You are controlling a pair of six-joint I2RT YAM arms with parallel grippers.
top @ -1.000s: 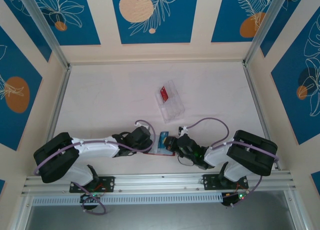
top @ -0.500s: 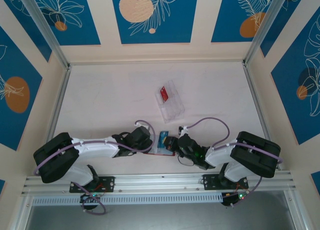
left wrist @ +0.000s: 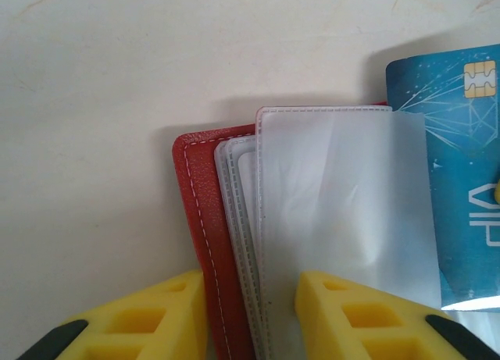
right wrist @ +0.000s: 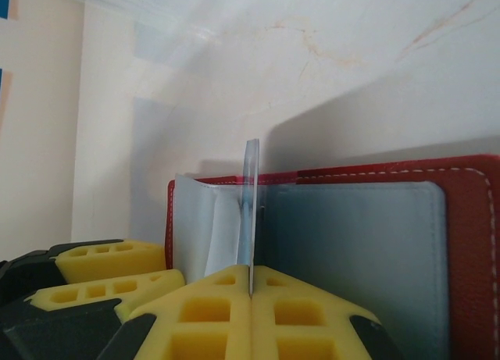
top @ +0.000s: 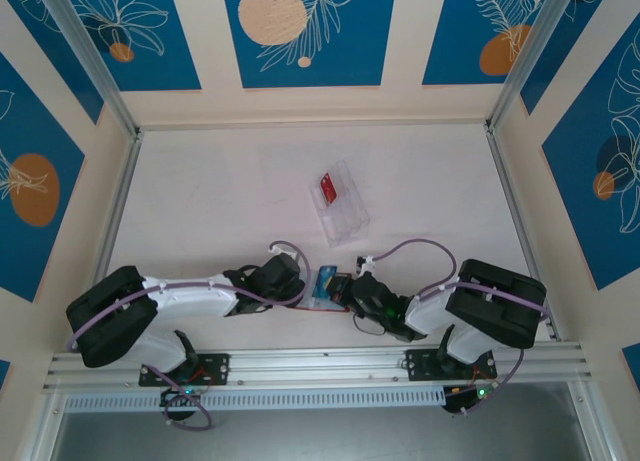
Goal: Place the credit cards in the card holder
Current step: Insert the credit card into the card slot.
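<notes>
Blue plastic with a gold chip (left wrist: 479, 79): the blue card (left wrist: 457, 180) carries what looks like "VIP", its letters cut off by the frame edge. One clear sleeve (left wrist: 344, 196) of the red card holder (left wrist: 199, 219) overlaps it, and the holder lies open on the table (left wrist: 94, 102) between the arms. Clenched on that card, seen edge-on, is the right gripper (right wrist: 251, 276). Over the holder's edge the left gripper (left wrist: 250, 286) has its jaws part shut, holding it. Farther back, a clear tray (top: 350, 219) holds one red card (top: 326, 188); its other compartments are hard to make out.
</notes>
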